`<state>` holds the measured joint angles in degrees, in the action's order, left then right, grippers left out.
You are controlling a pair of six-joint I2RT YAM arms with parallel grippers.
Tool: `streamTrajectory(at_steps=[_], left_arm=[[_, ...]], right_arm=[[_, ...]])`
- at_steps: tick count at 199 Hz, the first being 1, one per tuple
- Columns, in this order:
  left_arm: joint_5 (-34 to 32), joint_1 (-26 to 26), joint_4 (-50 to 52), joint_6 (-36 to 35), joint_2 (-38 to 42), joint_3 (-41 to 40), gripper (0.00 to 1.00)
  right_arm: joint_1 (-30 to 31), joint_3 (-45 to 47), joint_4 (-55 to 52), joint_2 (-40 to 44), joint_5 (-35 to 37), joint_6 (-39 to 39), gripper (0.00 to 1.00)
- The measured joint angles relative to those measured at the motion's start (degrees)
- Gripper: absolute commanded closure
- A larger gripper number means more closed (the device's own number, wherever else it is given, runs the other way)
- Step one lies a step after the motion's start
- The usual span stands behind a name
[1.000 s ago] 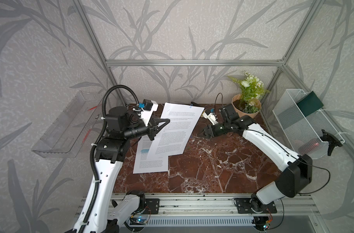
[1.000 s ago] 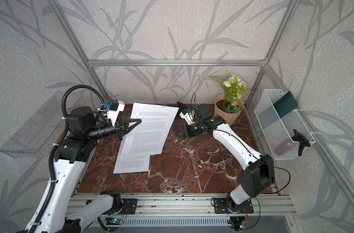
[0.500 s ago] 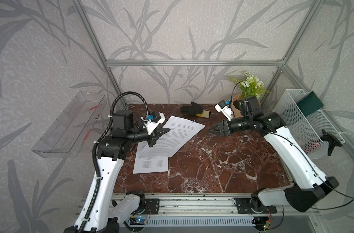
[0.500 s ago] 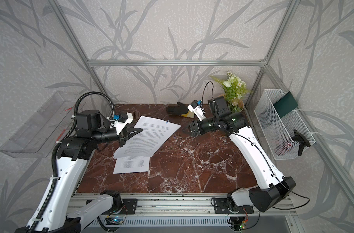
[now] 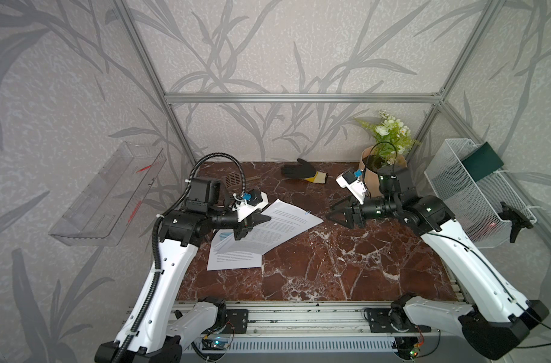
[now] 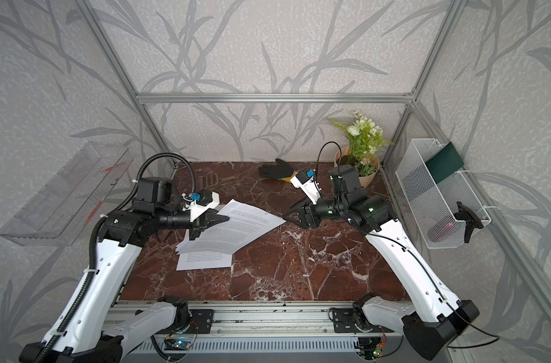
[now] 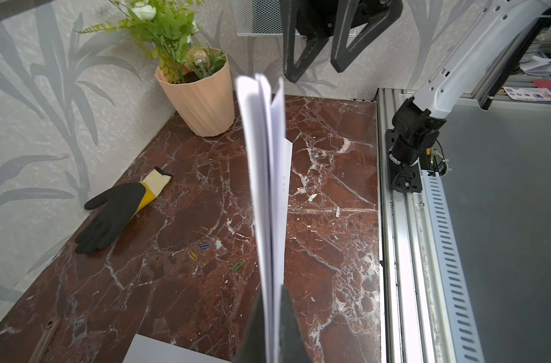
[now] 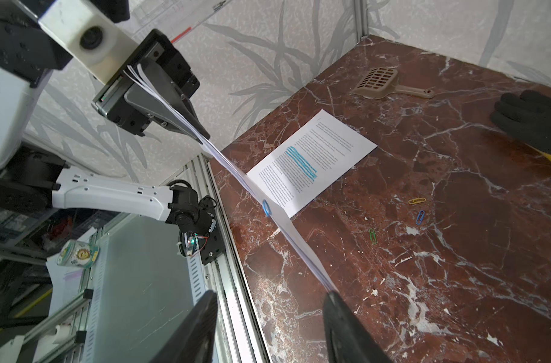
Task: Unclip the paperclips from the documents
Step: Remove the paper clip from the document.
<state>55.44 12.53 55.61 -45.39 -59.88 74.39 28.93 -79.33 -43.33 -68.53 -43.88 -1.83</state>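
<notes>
My left gripper (image 5: 261,219) is shut on one edge of a stack of white documents (image 5: 283,224), which it holds lifted and slanting over the table. A blue paperclip (image 8: 267,208) sits on that stack's edge near its far corner; it also shows in both top views as the clip (image 5: 306,213). My right gripper (image 8: 269,295) is open at that corner, and one fingertip (image 8: 332,297) is right beside the paper's tip. A second document (image 8: 311,160) with blue highlighted lines lies flat on the marble. Loose yellow (image 8: 416,201), blue (image 8: 420,217) and green (image 8: 372,235) paperclips lie on the table.
A black and yellow glove (image 5: 300,171) and a tan scoop (image 5: 233,179) lie at the back. A potted plant (image 5: 382,163) stands at the back right behind my right arm. A wire basket (image 5: 475,195) hangs on the right wall, a clear tray (image 5: 110,201) on the left.
My left arm has swung the held stack down from an upright, spread pose to a lower slant. My right arm rose and now sits at the stack's corner.
</notes>
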Motion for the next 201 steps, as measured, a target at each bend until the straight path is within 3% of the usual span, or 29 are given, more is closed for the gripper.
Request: streamTrajectory(at_steps=[38,80,201], left_arm=[[-1.16,4.31,2.75,-1.40,0.00,-1.29,1.00],[-1.46,4.74,3.32,-1.60,0.04,-1.77,1.00],[-1.46,5.86,3.28,-1.57,0.28,-1.79,1.00]], right_arm=[[2.19,4.79,3.43,0.66,0.31,-3.28,0.50],[4.44,7.28,5.92,0.79,-0.79,-6.25,0.59],[8.17,10.34,8.13,0.28,-1.22,-11.43,0.73]])
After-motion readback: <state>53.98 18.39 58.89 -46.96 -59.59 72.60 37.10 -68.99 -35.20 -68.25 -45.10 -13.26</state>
